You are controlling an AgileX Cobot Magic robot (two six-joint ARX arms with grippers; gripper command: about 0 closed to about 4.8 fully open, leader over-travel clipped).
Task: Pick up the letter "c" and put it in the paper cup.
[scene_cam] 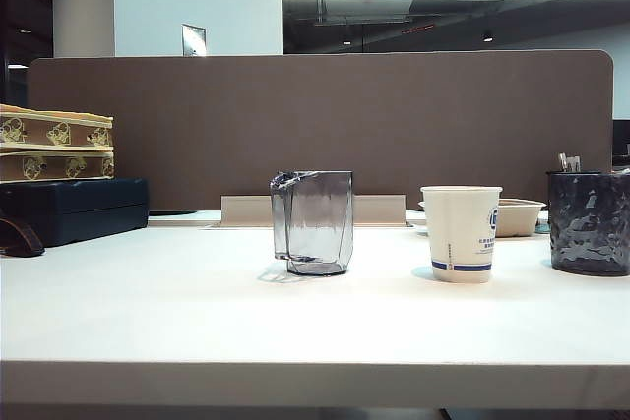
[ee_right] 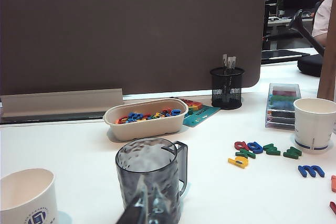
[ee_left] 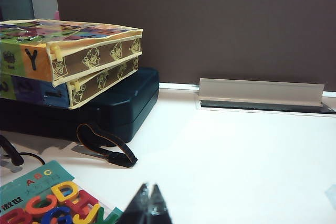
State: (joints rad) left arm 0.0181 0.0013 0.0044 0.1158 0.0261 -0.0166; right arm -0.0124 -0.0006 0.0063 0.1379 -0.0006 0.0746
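Paper cup (scene_cam: 462,232) between clear cup (scene_cam: 313,221) and tumbler (scene_cam: 589,221), left gripper (ee_left: 148,206) closed over letter card (ee_left: 50,200), right gripper (ee_right: 149,208) closed, empty, in front of tumbler.

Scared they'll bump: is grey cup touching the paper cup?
Apart: exterior view shows table between grey cup and paper cup. Left gripper, right gripper shut above table.

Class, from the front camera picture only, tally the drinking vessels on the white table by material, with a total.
Clear grey faceted plastic cup: 1
White paper cup with blue stripe: 1
Dark textured glass tumbler: 1
Total: 3
Both hands are shut: left hand beside the colourful letter sheet, right hand near the tumbler.
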